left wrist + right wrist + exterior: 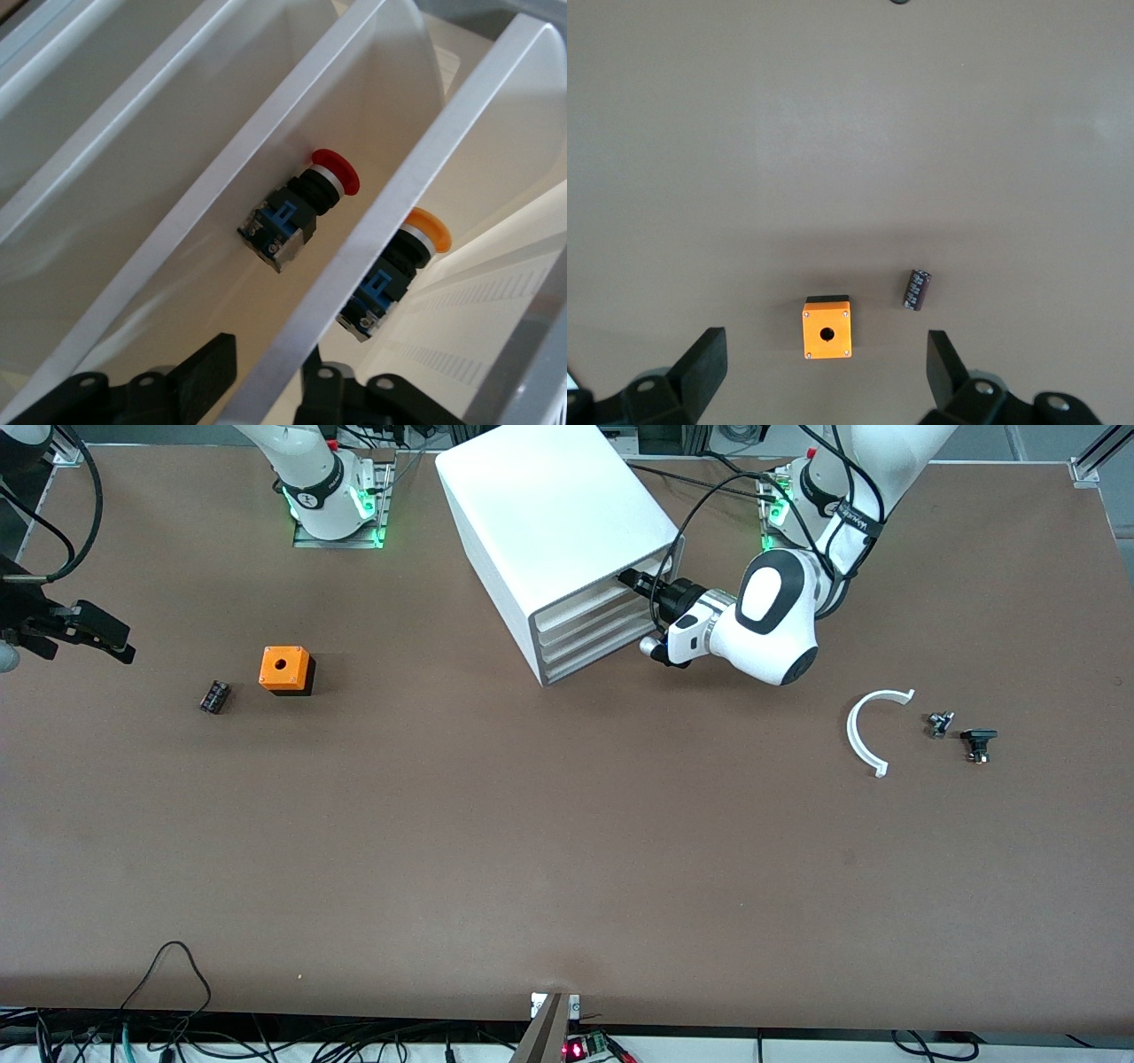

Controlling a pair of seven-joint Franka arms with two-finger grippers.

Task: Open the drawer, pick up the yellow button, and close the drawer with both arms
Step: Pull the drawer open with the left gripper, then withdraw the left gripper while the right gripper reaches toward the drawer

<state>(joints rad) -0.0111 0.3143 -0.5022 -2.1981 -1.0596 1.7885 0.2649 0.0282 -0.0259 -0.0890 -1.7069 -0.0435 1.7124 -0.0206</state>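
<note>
The white cabinet [554, 509] stands at the robots' edge of the table, and its uppermost drawer [585, 600] looks pushed in. My left gripper [631, 581] is at that drawer's front. In the left wrist view the left gripper [266, 363] is open, its fingers [204, 372] either side of a white drawer front edge [390, 212]. The button [430, 228], with an orange cap, lies in the drawer on one side of that edge. A red-capped button [335, 171] lies on the other side. My right gripper [115, 642] waits open, up over the right arm's end of the table.
An orange cube with a hole [285, 669] and a small black cylinder [214, 696] lie toward the right arm's end; both show in the right wrist view [826, 329] [918, 289]. A white arc [859, 735] and two small black parts [941, 724] [978, 742] lie toward the left arm's end.
</note>
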